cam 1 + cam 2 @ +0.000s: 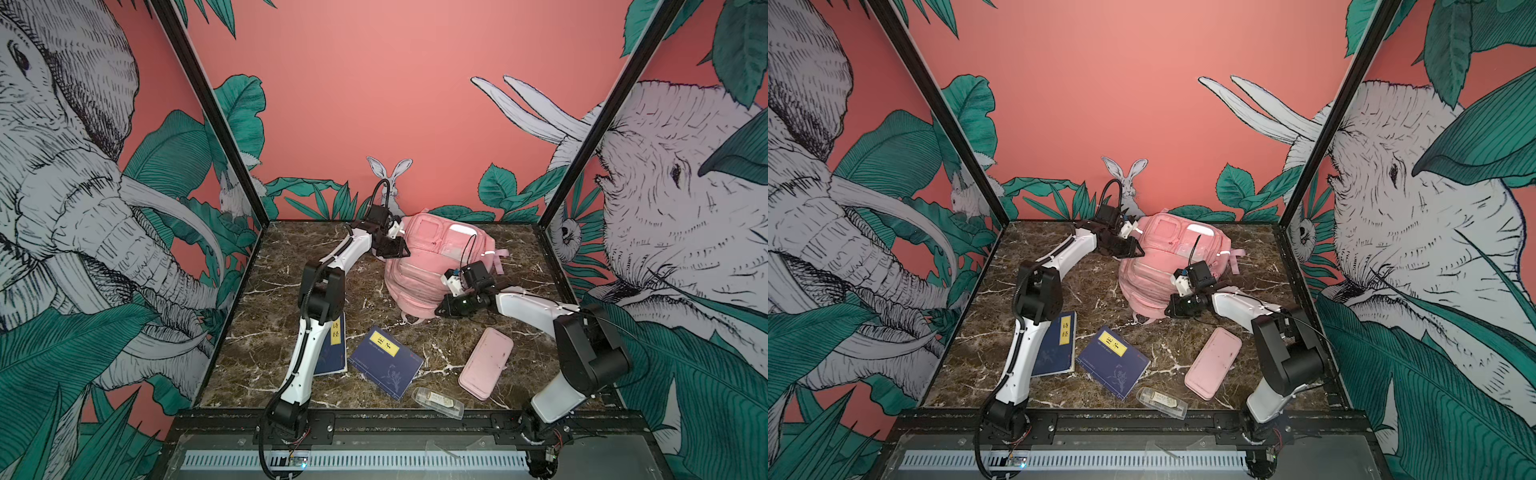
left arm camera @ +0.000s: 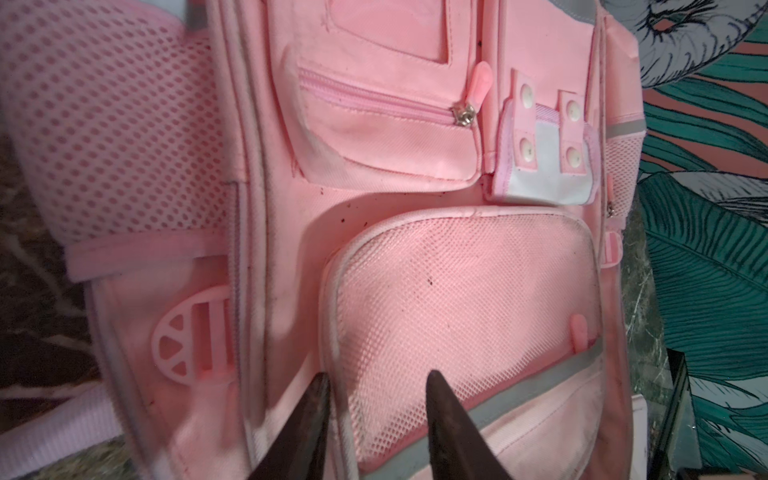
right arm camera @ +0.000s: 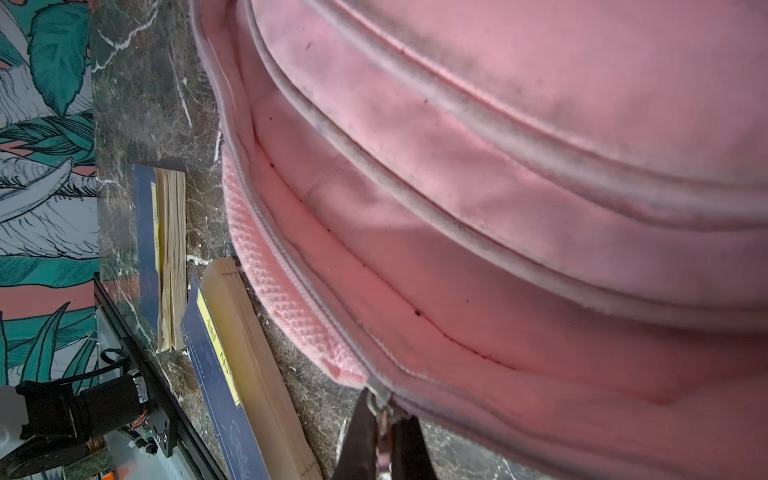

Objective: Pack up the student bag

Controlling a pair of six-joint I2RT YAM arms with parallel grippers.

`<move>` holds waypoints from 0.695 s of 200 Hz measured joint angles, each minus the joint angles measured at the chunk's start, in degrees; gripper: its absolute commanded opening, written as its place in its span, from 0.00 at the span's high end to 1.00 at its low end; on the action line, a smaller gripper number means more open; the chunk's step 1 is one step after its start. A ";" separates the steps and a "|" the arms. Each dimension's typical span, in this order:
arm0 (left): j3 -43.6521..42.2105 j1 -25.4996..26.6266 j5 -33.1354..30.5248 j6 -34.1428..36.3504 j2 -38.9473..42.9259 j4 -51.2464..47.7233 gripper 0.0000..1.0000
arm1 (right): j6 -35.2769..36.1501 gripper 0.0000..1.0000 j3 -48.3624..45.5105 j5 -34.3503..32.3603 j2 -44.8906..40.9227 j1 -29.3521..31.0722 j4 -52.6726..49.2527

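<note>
Ok so, starting at the right claw [image 3: 384, 415]: it's pinched tight on the zipper pull [image 3: 377, 397] of the student bag [image 3: 498, 187], at the end of the long zip running round the bag's rim. The left claw [image 2: 376, 374] has its two dark fingers [image 2: 444, 415] apart, with the piped edge of the bag's mesh pocket [image 2: 457, 299] between them. We can't tell if they're actually pressing on it. Just past that pocket we see a small zipped pocket [image 2: 386, 124] and a flap with four white snaps [image 2: 544, 153].

In both top views the bag [image 1: 419, 270] is a soft pink backpack slumped on the table, front pockets up. The left claw is at its far-left corner and the right claw at its near-right edge.

On the bag's near side, toward the arm bases, a navy book [image 1: 386, 361] with a yellow title label lies flat. A second navy book [image 1: 334, 349] lies off to the bag's near-left, partly under the left arm. A flat pink pencil case [image 1: 486, 363] lies near-right of the bag. A little clear plastic box [image 1: 437, 401] sits further out from the bag, by the front rail.

The surface is a dark brown marble-look tabletop [image 1: 266, 299] with white veins. Behind the bag are coral walls [image 1: 374, 104] with drawn elephants, green leaves and a rabbit.
</note>
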State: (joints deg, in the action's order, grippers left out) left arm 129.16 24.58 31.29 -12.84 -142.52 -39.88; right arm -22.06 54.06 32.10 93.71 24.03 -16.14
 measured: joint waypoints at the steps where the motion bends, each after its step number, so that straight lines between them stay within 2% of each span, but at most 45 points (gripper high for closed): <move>1: 0.00 0.00 -0.02 0.00 -0.02 0.00 0.61 | 0.00 1.00 0.02 0.00 0.00 0.02 -0.02; 46: 0.00 0.24 -3.63 0.42 -0.31 -1.07 0.49 | 0.26 1.00 1.20 -0.13 0.09 1.22 -0.94; 69: -0.02 0.42 -6.16 0.92 -0.31 -1.27 0.50 | 0.50 1.00 1.20 -0.15 0.07 1.22 -1.09; 85: -0.04 0.52 -6.49 1.03 -0.31 -1.14 0.56 | 0.66 1.00 1.20 -0.13 0.07 1.22 -1.16; 100: -0.07 0.52 -4.61 0.61 -0.31 -0.79 0.65 | 0.68 1.00 1.20 -0.11 0.09 1.22 -1.18; 108: -0.09 0.52 -3.39 0.24 -0.35 -0.48 0.74 | 0.68 1.00 1.20 -0.04 0.07 1.22 -1.16; 124: -0.31 0.35 -0.74 -0.90 -0.57 0.48 0.99 | 0.68 1.00 1.20 0.09 0.09 1.31 -1.33; 139: -0.79 0.00 1.88 -2.43 -1.07 2.01 1.00 | 0.68 1.00 1.33 0.28 0.20 1.81 -1.51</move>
State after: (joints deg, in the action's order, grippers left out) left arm 128.38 24.58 33.17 -15.27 -143.59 -37.87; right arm -21.39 55.40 32.38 93.91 25.85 -17.65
